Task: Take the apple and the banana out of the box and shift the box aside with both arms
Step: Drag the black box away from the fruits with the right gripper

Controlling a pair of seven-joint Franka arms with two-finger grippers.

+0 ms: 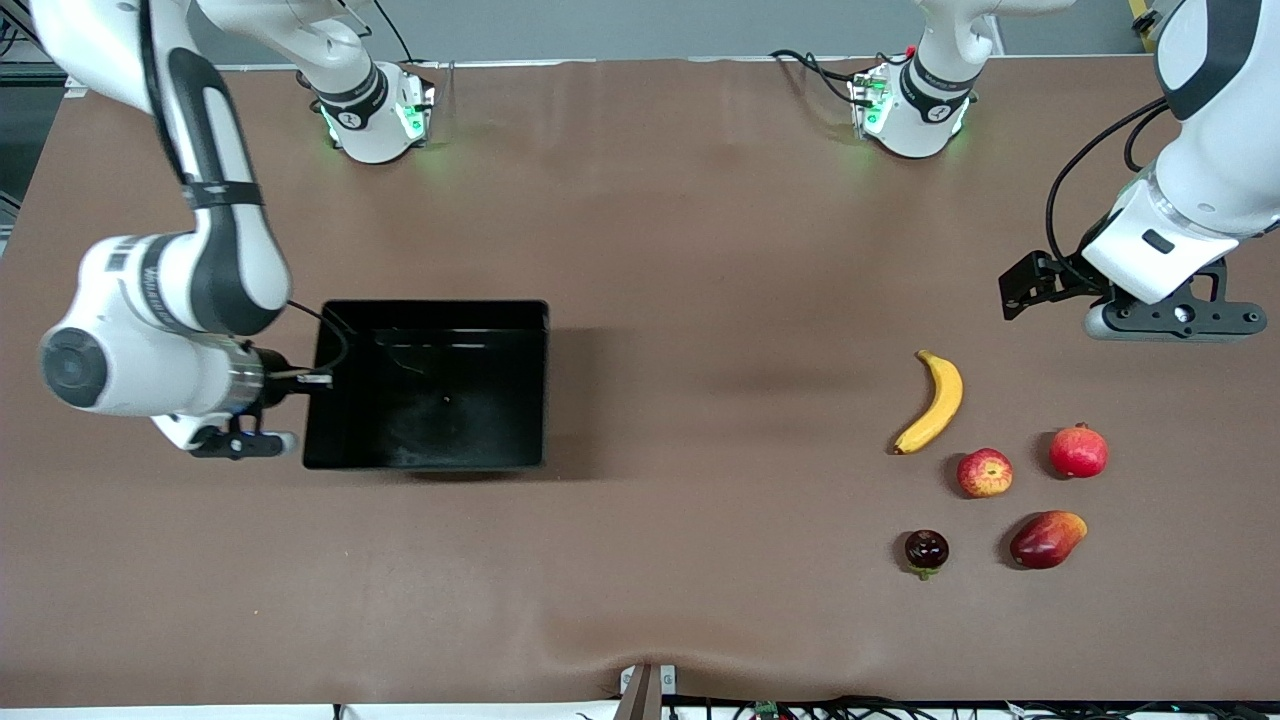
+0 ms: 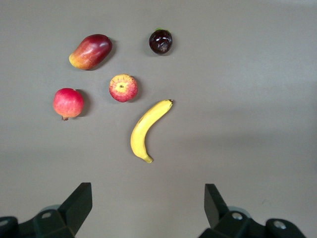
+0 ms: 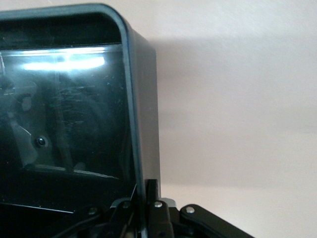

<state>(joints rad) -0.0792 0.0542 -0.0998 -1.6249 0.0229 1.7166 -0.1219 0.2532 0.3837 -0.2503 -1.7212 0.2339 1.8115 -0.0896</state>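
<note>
Fruit-removal step looks finished: banana and apple lying out on the bare table toward the left arm's end, well apart from the box, apple just beside the banana's lower tip and nearer the front camera. Sharing that patch: a solid red round fruit, a red-orange mango and a small dark fruit, all apart from one another. Box now empty, glossy floor bare, sitting toward the right arm's end. Judged to be in the box-moving step. Right end effector clamped shut on the box's wall at the end closest to its own arm, one finger inside and one outside the rim in the right wrist view. Left end effector spread wide and holding nothing, hovering up over the table beside the fruit, nowhere near the box. Next move, by the task's wording, calls for the left arm to cross to the box's free wall and grip it so both arms can shift it aside together; otherwise a one-sided drag, with risk of the box pivoting. Hard to make out: right fingertips in the front view, hidden by the wrist; depth of bite on the wall; left fingers cut off at the wrist view's edge.
</note>
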